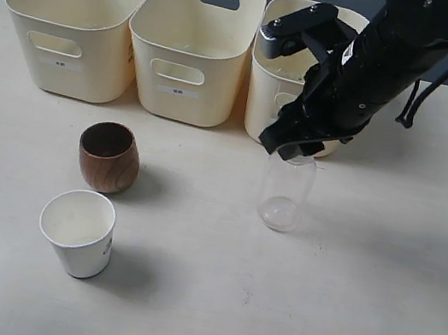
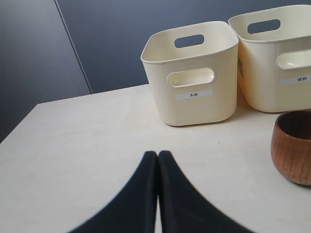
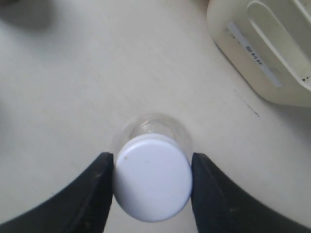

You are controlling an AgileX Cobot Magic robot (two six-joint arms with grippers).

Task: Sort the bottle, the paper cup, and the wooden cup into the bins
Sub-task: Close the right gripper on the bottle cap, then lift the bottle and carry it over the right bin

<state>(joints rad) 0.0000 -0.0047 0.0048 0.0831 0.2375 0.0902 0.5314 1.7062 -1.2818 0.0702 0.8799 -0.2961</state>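
Pinched only at its white cap by the right end effector (image 3: 151, 183), the bottle (image 1: 285, 197) could swing or slip loose when lifted toward the bins (image 1: 191, 58).

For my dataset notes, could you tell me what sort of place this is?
Probably a lab test bench: a bare pale table, a plain dark wall, and three labelled cream bins in a row.

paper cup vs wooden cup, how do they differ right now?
The paper cup is white, straight-sided and tapered; the wooden cup is dark brown and rounded. The paper cup stands farther from the bins than the wooden cup. Both are upright, open-topped, on the table, ungripped.
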